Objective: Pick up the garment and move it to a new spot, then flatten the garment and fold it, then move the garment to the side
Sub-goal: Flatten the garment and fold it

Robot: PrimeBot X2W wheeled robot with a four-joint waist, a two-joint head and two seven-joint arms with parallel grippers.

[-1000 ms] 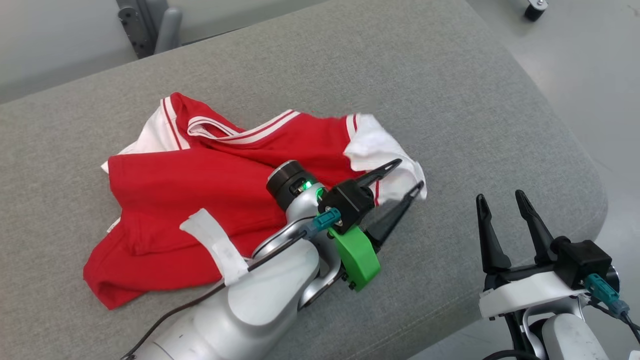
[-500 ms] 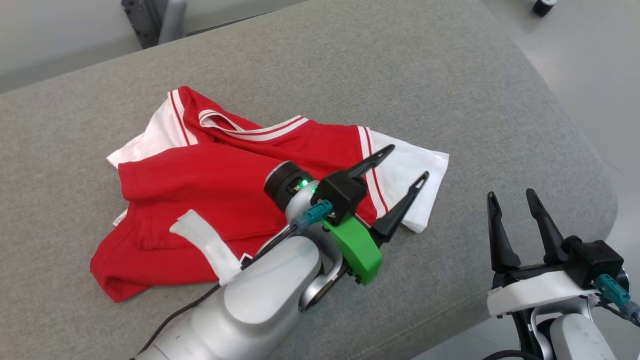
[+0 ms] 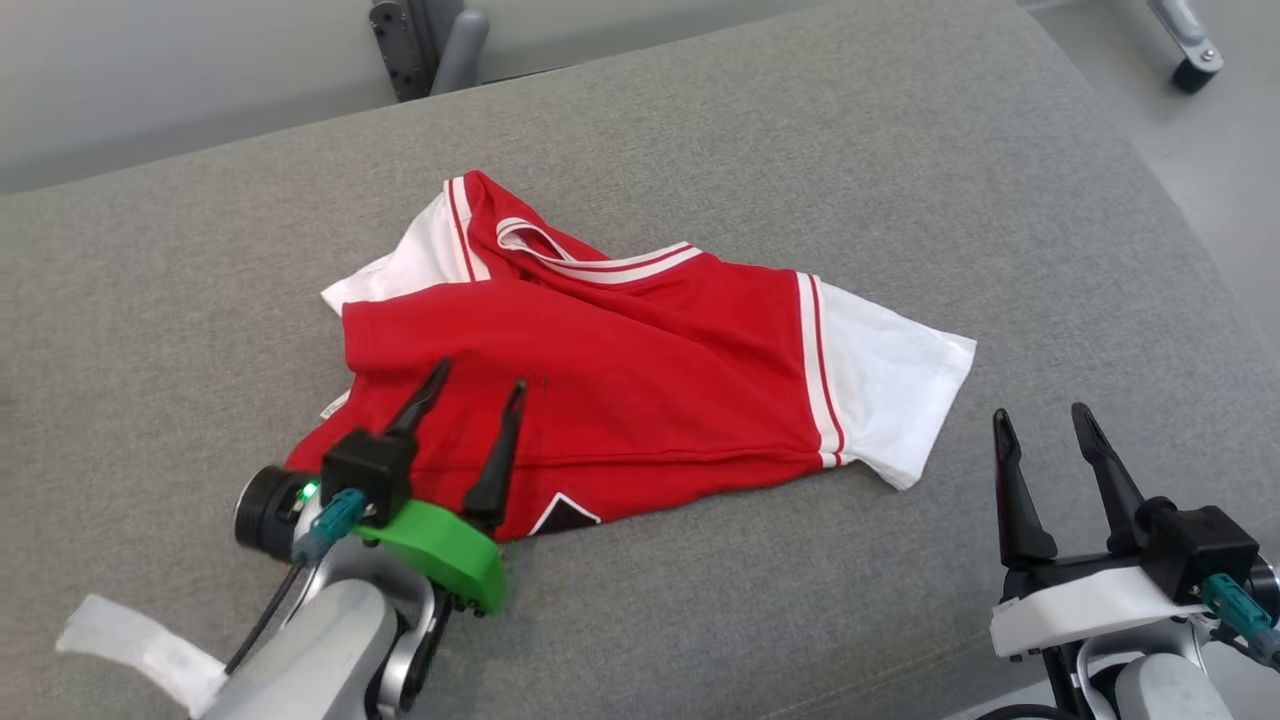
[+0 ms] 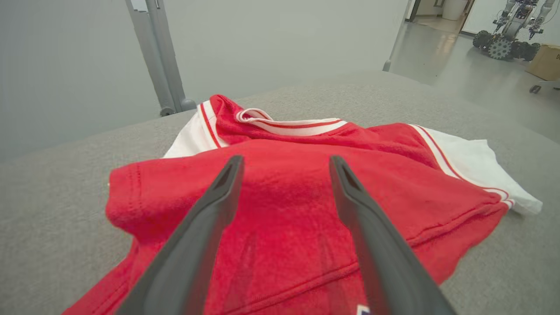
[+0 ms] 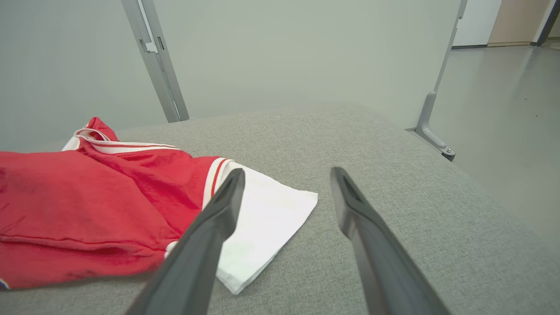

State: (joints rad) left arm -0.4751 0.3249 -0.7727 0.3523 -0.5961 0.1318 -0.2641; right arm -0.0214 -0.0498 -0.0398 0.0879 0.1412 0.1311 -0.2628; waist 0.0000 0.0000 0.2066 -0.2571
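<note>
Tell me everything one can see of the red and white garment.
The garment is a red knit shirt with white sleeves and a white, red-striped collar. It lies rumpled and folded over itself on the grey padded surface, one white sleeve spread flat toward the robot's right. The open left gripper is over its near edge; whether it touches the cloth cannot be told.

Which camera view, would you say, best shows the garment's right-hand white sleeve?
The head view: the white sleeve lies whole and flat on the grey cushion. The right wrist view hides part behind a finger; the left wrist view catches it obliquely, far right.
</note>
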